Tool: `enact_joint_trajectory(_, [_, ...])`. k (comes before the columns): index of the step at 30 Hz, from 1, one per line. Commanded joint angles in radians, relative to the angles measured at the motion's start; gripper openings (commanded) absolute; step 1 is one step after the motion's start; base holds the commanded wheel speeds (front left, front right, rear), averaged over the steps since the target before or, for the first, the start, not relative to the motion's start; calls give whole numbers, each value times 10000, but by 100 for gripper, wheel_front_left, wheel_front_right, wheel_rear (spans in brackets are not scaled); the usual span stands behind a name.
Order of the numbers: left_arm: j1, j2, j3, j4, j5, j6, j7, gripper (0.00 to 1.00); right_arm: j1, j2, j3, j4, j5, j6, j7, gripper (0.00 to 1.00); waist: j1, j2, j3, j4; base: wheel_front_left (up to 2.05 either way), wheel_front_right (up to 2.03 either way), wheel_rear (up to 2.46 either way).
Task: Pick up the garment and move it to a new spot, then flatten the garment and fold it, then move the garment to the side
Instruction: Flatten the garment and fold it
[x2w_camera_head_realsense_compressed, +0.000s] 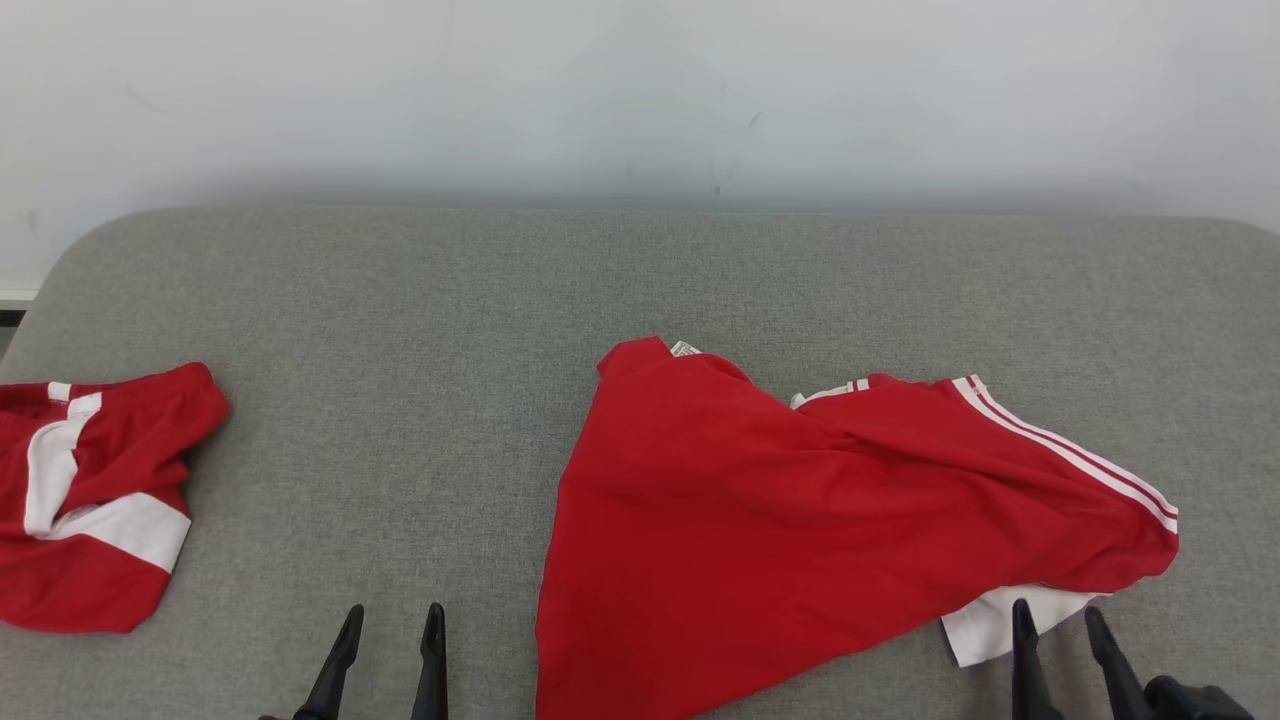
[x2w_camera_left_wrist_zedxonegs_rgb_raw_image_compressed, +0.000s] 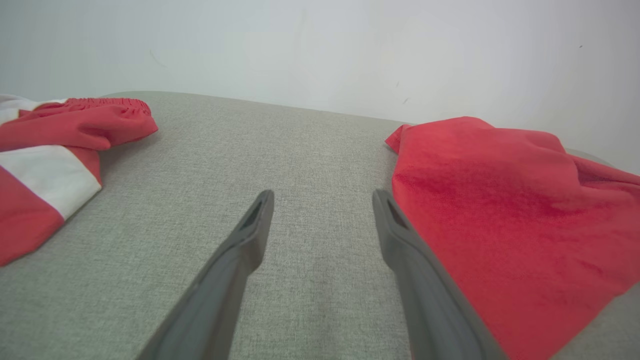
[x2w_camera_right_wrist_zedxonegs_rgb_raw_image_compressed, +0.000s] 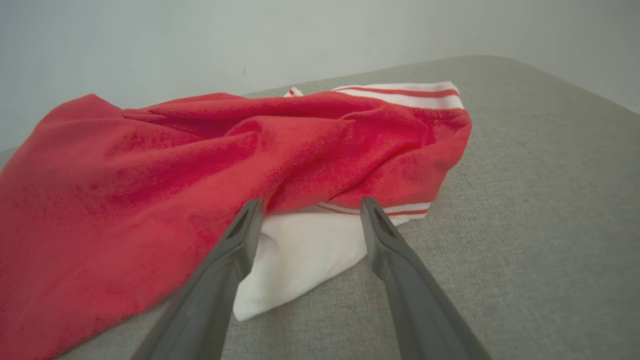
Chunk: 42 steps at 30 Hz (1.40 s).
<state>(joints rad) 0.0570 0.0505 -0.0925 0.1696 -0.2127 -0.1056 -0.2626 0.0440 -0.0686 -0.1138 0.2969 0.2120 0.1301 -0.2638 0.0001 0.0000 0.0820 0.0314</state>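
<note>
Both grippers are wide open right now and neither has anything in it. My right gripper (x2w_camera_head_realsense_compressed: 1055, 607) sits low at the near right of the grey padded table (x2w_camera_head_realsense_compressed: 400, 290), its fingers spread on either side of the white corner (x2w_camera_right_wrist_zedxonegs_rgb_raw_image_compressed: 295, 260) that pokes out from under the red shirt (x2w_camera_head_realsense_compressed: 760, 500). From its wrist camera the white cloth lies between the two fingers, but I can't tell whether either tip actually touches it. My left gripper (x2w_camera_head_realsense_compressed: 394, 610) is just as open over bare grey fabric, just left of the shirt's near edge and apart from it. The shirt is lying crumpled right of centre, bunched into ridges, with white stripes (x2w_camera_head_realsense_compressed: 1070, 450) running along its right side. The head camera gives me a small white tag (x2w_camera_head_realsense_compressed: 685, 348) at the shirt's far tip, which neither wrist camera picks up. The left wrist camera shows a gathered elastic waistband (x2w_camera_left_wrist_zedxonegs_rgb_raw_image_compressed: 107, 102) on the red and white shorts (x2w_camera_head_realsense_compressed: 90, 500) over at the far left of the table. The shorts are cut off by the head view's left edge and the shirt's near hem by its bottom edge. I can't make out sleeves or a collar in those folds.
</note>
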Motion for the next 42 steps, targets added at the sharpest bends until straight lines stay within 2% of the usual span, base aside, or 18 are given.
enact_joint_trajectory(1, [-21,-2,10,-18,-27,28,-32,100,109,80,28,287,52,15,7,100,-1,0,24,1,0,0,0])
enact_joint_trajectory(6, [-116,-3,-8,17,-30,26,-32,100,-387,117,134,1387,137,15,5,100,-1,0,74,-4,0,0,0])
enact_joint_trajectory(12, [-112,-3,-35,118,9,-10,-32,100,-1224,133,343,3392,163,15,19,100,-1,0,-61,41,0,0,0])
enact_joint_trajectory(13, [-89,-3,-33,130,12,-13,-32,100,-1334,147,380,3641,214,15,20,95,-1,0,-89,35,0,0,0])
enact_joint_trajectory(14, [-59,-3,-26,145,17,-17,-32,100,-1447,158,427,3863,241,15,24,60,-1,0,-127,31,0,0,0])
enact_joint_trajectory(15, [-20,-1,-19,147,22,-23,-32,100,-1553,164,460,4014,244,15,28,33,-1,0,-155,23,0,0,0])
enact_joint_trajectory(16, [-20,-1,-19,147,22,-23,-32,100,-1553,164,460,4014,244,15,28,33,-1,0,-155,23,0,0,0])
enact_joint_trajectory(17, [3,-3,-11,150,19,-26,-32,100,-1594,170,488,4105,250,15,26,0,-1,0,-190,17,0,0,0])
enact_joint_trajectory(22, [195,-3,36,170,-61,-37,-32,100,-1380,62,525,4102,341,15,15,0,-1,0,-337,-79,0,0,0])
enact_joint_trajectory(31, [267,-3,-6,190,-284,73,-32,100,226,-848,494,2371,499,14,43,0,-1,0,-476,-484,0,0,0])
enact_joint_trajectory(36, [183,-2,56,130,-278,72,-32,100,793,-1266,469,1449,798,14,969,0,-1,0,-360,-733,0,0,0])
enact_joint_trajectory(37, [157,-2,62,135,-266,63,-32,100,860,-1326,497,1305,850,14,1129,41,-1,0,-333,-756,0,0,0])
enact_joint_trajectory(39, [80,-3,45,154,-243,42,-32,100,999,-1364,509,838,991,15,1178,100,-1,0,-285,-761,0,0,0])
enact_joint_trajectory(42, [-34,-2,10,214,-216,23,-32,100,1199,-1413,515,137,1073,15,1064,100,-1,0,-219,-692,0,0,0])
